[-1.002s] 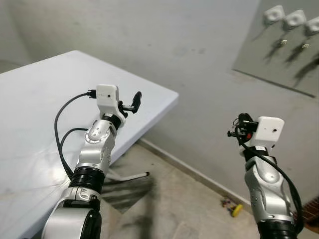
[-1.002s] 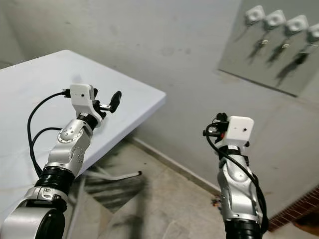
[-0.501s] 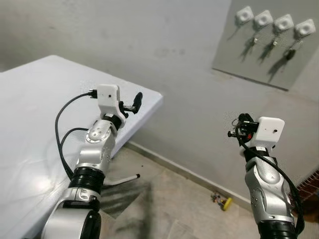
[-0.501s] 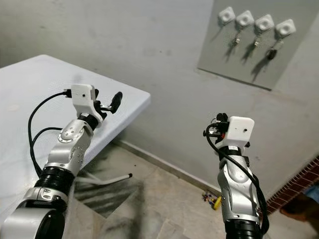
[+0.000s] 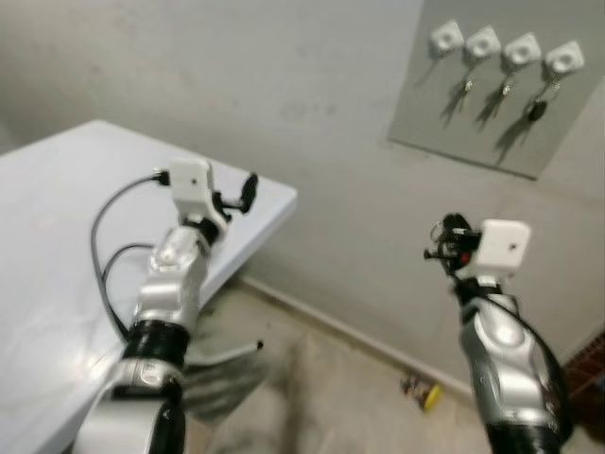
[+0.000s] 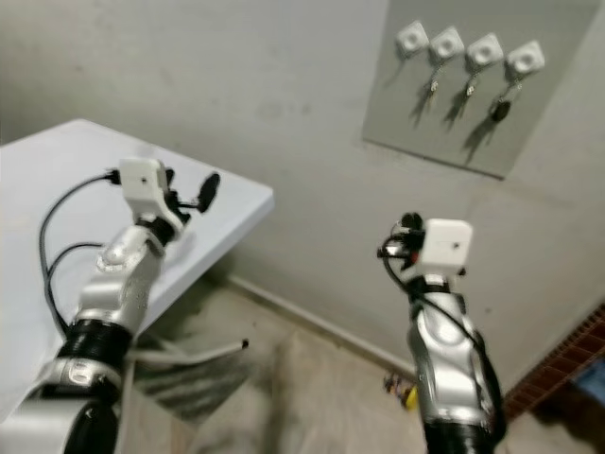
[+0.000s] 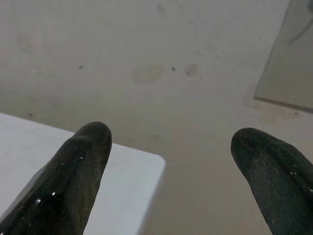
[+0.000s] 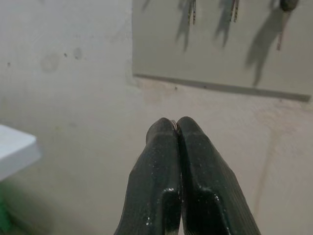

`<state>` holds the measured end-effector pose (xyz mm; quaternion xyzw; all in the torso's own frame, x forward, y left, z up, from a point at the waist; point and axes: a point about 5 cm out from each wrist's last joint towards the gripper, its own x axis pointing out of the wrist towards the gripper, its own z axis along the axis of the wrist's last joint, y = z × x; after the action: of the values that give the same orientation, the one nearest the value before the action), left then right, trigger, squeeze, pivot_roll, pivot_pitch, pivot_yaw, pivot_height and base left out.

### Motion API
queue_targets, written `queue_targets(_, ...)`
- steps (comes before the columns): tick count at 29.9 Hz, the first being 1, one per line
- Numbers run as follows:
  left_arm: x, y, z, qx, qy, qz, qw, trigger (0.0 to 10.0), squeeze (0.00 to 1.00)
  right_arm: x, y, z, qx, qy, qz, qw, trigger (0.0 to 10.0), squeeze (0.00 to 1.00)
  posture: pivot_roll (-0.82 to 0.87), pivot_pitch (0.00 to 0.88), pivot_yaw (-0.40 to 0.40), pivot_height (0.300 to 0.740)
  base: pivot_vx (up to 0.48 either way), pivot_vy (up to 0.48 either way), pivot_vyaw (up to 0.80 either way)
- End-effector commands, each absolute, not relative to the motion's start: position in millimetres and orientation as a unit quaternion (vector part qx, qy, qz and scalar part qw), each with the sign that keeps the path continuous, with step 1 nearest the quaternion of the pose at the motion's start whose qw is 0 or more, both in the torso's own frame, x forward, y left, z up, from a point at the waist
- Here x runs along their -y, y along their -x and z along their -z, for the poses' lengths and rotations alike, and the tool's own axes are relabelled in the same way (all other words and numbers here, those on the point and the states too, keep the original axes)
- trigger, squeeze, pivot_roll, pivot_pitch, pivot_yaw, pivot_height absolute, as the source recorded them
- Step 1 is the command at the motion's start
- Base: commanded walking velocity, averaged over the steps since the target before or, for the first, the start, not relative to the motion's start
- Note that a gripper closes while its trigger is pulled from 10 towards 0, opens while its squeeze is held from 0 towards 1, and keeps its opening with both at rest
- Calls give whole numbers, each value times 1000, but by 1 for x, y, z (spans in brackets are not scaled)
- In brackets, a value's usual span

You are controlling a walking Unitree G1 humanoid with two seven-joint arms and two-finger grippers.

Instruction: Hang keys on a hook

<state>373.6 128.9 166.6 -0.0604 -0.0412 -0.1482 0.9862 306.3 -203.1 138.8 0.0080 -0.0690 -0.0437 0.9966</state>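
Keys (image 5: pixel 532 106) hang from three of four white hooks (image 5: pixel 481 43) on a grey wall board (image 5: pixel 558 132). Right gripper (image 8: pixel 176 128) raised below it, fingers pressed together. Left gripper (image 7: pixel 181 147) spread wide over the white table (image 5: pixel 57 218).

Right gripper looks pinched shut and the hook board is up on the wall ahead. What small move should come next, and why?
Probably raise the right gripper toward the hook board. Its fingers are pressed together, perhaps on something thin, though no keys can be made out. The board hangs above and beyond it, with the leftmost hook looking bare. The left gripper is open over the table.
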Motion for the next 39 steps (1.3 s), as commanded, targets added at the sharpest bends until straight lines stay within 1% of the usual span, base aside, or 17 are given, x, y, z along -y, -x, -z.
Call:
queue_targets(1, -139, -375, -174, 51, 53, 137, 988, 10000, 0, 194, -309, -147, 86, -11, 30, 996, 10000, 0, -1, 0, -9, 740, 420, 0, 0)
queue_targets(19, -139, -376, -175, 50, 60, 136, 988, 10000, 0, 192, -312, -147, 84, -11, 24, 996, 10000, 0, 5, 0, -13, 740, 403, 0, 0)
queue_targets(39, -139, -374, -172, 48, 66, 129, 988, 10000, 0, 189, -310, -143, 74, -4, 13, 997, 10000, 0, 8, 0, -22, 740, 16, 0, 0)
